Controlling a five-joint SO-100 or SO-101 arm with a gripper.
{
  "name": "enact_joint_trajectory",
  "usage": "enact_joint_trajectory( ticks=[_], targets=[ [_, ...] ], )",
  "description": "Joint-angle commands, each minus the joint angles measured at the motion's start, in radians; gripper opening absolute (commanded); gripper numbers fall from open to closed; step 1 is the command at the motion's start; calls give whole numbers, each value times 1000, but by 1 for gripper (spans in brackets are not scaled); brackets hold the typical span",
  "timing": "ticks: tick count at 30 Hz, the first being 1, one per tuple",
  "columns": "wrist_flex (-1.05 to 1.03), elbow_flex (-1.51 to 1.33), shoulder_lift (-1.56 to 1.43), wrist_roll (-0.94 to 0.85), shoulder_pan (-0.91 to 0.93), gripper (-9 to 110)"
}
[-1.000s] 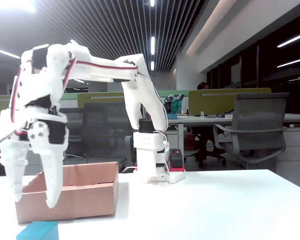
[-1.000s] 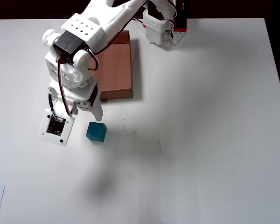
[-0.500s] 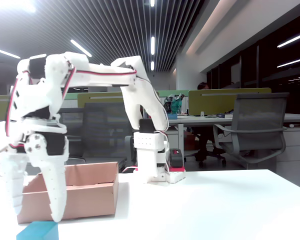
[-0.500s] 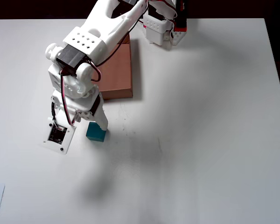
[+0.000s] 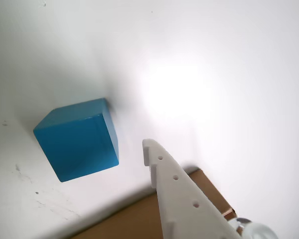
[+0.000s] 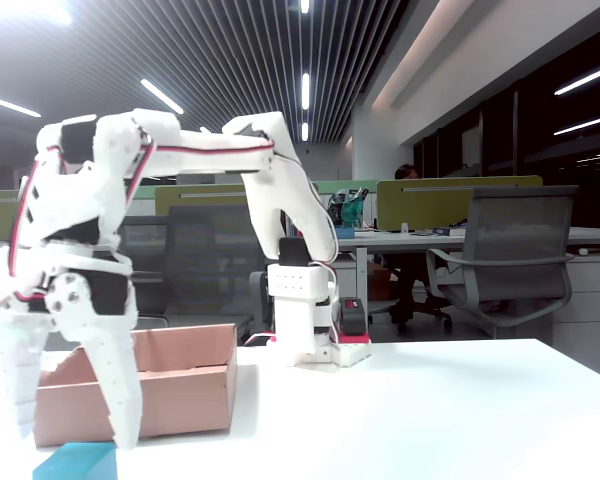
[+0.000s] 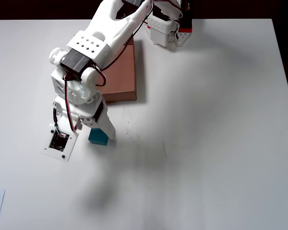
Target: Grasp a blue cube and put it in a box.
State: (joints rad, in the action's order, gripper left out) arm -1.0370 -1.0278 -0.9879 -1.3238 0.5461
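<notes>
Gripper (image 6: 72, 440) hangs low over white table (image 7: 206, 143), jaws part open, blue cube between them, not gripped. Blue cube (image 5: 78, 139) sits on tabletop just in front of box (image 7: 121, 72), apart from it. In overhead view, one white finger (image 7: 107, 128) overlaps cube's right edge; contact unclear. Wrist view shows cube beside that finger, gap between. Fixed view: fingertips near cube's top level, cardboard box behind, open-topped. Arm base at table's far edge.

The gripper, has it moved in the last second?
Yes. In the overhead view the gripper has come down away from the box and its jaws now straddle the blue cube.
</notes>
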Motion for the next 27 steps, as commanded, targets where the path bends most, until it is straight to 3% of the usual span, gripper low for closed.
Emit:
enact_joint_trajectory(
  ticks=[1, 27],
  targets=[
    [0, -5, -6, -9, -8, 39],
    [58, -25, 55, -2, -21, 32]
  ],
)
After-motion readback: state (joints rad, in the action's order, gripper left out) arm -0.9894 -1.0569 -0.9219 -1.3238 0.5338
